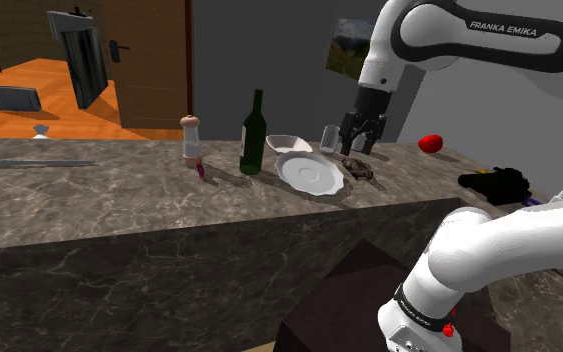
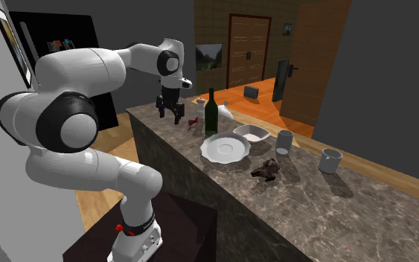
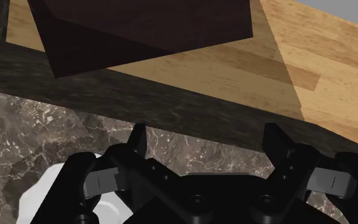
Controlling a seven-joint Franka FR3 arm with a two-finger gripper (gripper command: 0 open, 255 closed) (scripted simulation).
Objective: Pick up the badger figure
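The badger figure (image 1: 359, 170) is a small dark brown lump lying on the marble counter, right beside a white plate (image 1: 309, 173). In the second exterior view the badger figure (image 2: 266, 171) lies in front of the plate (image 2: 226, 148). My black gripper (image 1: 362, 148) hangs open in the air above the counter, and nothing sits between its fingers. From the shoulder view it looks just above the figure. In the second exterior view the gripper (image 2: 172, 112) is higher and well to the left of the figure, near the counter's edge. The wrist view shows the gripper (image 3: 206, 137) with its fingers apart over the counter's edge.
Around the plate stand a dark green bottle (image 1: 254, 135), a white bowl (image 1: 287, 145), a glass (image 1: 329, 138) and a shaker (image 1: 190, 140). A red object (image 1: 430, 143) and a black object (image 1: 494, 182) lie further right. Two cups (image 2: 284, 141) (image 2: 330, 160) show past the figure.
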